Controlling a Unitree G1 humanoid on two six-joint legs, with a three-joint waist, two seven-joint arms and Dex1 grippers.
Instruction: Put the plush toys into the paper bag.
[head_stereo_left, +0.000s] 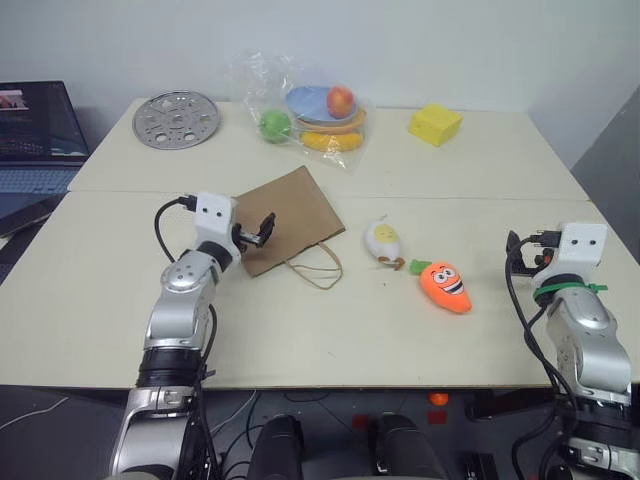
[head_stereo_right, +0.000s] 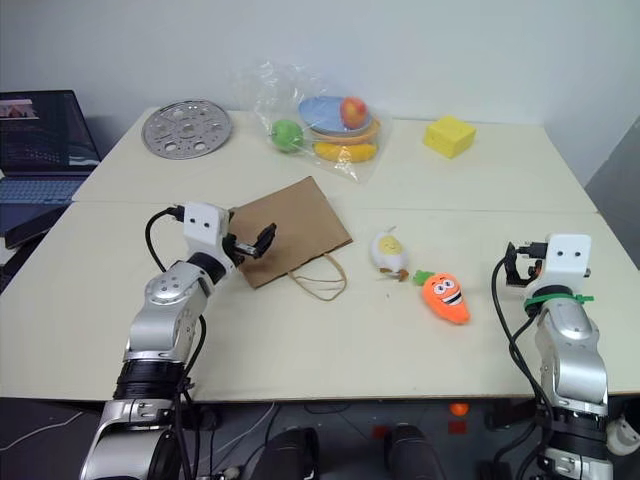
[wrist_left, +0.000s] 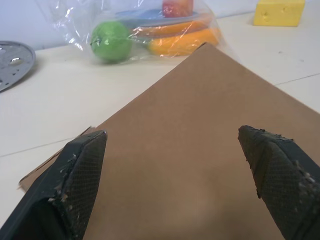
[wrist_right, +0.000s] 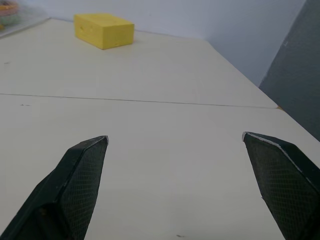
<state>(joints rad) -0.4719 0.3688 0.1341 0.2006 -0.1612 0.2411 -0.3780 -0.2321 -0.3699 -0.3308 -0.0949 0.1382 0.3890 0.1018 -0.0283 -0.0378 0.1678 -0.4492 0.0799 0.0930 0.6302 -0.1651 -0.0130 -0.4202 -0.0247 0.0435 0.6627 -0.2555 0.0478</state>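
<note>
Brown kraft paper bag (head_stereo_left: 289, 217) lies flat on the pale bench (head_stereo_left: 120, 300), its twisted cord handle (head_stereo_left: 315, 270) looped out toward the near edge. Just to its right the white egg toy (head_stereo_left: 384, 242) with the yellow patch rests on the bench, and beside that, a little nearer the front edge, the orange carrot toy (head_stereo_left: 445, 285) lies with its cartoon face up and its green top (head_stereo_left: 418, 266) pointing toward the egg. Both plush toys are outside the bag, close to each other but apart from it.

The left gripper (head_stereo_left: 262, 229) hangs over the near left corner of the bag, jaws spread wide with nothing between them; in the left wrist view the two black fingertips (wrist_left: 80, 175) frame bare brown paper. The right gripper (wrist_right: 175, 185) is at the right side of the bench, well apart from the carrot, jaws likewise wide and empty, with only bench surface ahead of the fingers (wrist_right: 75, 185).

Toward the far side of the bench, a clear crinkled plastic bag (head_stereo_left: 300, 105) holds shiny plastic fruit: a green one (head_stereo_left: 275, 125), a red one (head_stereo_left: 340, 99) and a yellow one (head_stereo_left: 330, 140), along with a blue dish (head_stereo_left: 308, 102). A yellow block (head_stereo_left: 435, 124) sits to its right, and a perforated metal disc (head_stereo_left: 176, 119) to its left. A laptop (head_stereo_left: 38, 135) stands beyond the bench's left edge
</note>
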